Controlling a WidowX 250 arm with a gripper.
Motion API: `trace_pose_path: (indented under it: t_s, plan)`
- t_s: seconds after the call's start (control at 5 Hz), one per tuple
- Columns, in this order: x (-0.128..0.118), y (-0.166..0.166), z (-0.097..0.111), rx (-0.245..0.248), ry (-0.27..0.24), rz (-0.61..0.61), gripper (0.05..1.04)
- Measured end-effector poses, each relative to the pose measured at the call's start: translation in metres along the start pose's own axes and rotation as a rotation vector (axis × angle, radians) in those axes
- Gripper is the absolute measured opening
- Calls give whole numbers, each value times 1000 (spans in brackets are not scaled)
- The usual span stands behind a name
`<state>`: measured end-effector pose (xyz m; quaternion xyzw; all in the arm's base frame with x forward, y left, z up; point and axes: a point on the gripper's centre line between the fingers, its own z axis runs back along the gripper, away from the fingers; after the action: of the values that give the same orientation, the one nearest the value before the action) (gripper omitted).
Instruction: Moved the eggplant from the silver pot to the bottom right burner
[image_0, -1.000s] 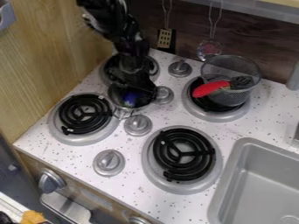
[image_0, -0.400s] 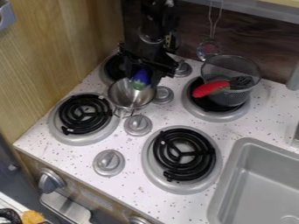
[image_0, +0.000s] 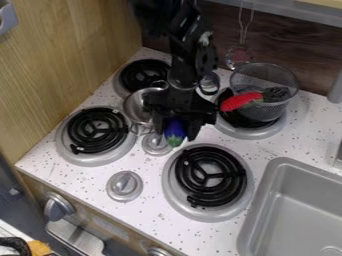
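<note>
Clamped in the black gripper (image_0: 176, 132), above the white stove top: a toy eggplant (image_0: 175, 127), purple body squeezed from both sides, green end pointing down. Probably light and fairly stiff, by its looks, and able to take a firm squeeze without damage. Smooth and rounded, with a likely tendency to slip or swivel in a loose hold — best gripped across the thick purple body, not by the green end. Hardly fragile, yet apt to roll once set free on ridged metal. Just beside the gripper, toward the left of the view, the silver pot (image_0: 136, 108), apart from the eggplant. Close by the green end, a stove knob (image_0: 155, 145). Nearer the camera and to the right, the bottom right burner (image_0: 210, 175), black coil in a silver pan — worth a low, gentle release, lengthwise across the rings, to keep from tumbling off the rim.
</note>
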<state>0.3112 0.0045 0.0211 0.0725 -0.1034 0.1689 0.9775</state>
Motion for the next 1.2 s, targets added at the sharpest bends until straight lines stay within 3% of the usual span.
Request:
trace_pose_path:
  t_s: [0.2, 0.4, 0.8, 1.0, 1.2]
  plan:
    - [-11, -11, 5, 33, 12, 38, 707]
    - [-9, -22, 2, -7, -20, 78, 707]
    - [-34, -35, -27, -62, 28, 106, 707]
    - [-39, -34, -28, -66, 38, 118, 707]
    - [-40, -34, -28, -43, 28, 143, 769]
